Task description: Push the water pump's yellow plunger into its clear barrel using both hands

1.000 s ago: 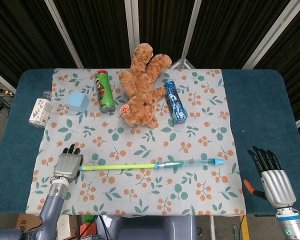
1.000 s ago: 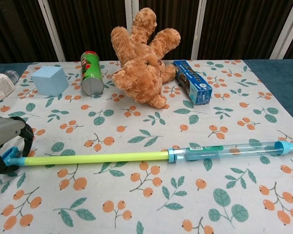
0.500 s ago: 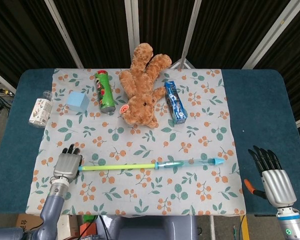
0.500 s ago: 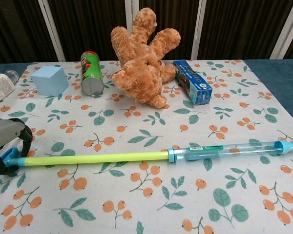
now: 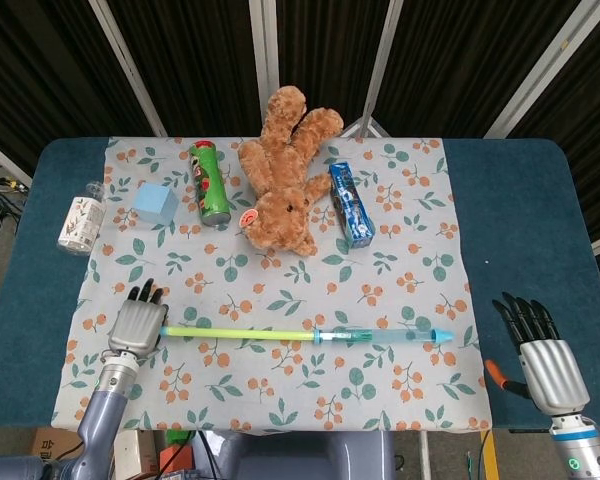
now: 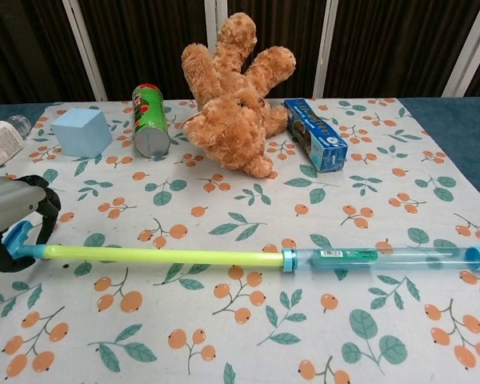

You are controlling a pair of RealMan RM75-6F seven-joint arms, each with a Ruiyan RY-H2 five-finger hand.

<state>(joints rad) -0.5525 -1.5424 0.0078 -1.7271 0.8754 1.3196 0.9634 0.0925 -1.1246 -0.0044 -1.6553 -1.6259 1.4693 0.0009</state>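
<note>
The water pump lies crosswise on the flowered cloth. Its yellow plunger [image 5: 238,332] [image 6: 164,256] is drawn far out of the clear barrel [image 5: 380,336] [image 6: 376,258], whose blue tip points right. My left hand [image 5: 135,325] [image 6: 10,212] sits at the plunger's left end, dark fingers curled around the blue handle [image 6: 18,240]. My right hand [image 5: 540,350] hovers off the cloth's right edge, fingers spread and holding nothing, well apart from the barrel tip; the chest view does not show it.
Along the back stand a brown teddy bear [image 5: 285,175], a green chips can [image 5: 209,182], a blue box [image 5: 349,205], a light blue cube [image 5: 156,203] and a bottle [image 5: 81,219]. My right hand's thumb has an orange tip.
The pump has swung: its barrel tip moved toward the near edge and slightly right, so it now lies level. My left hand edged away from me with the handle. The right hand barely moved.
</note>
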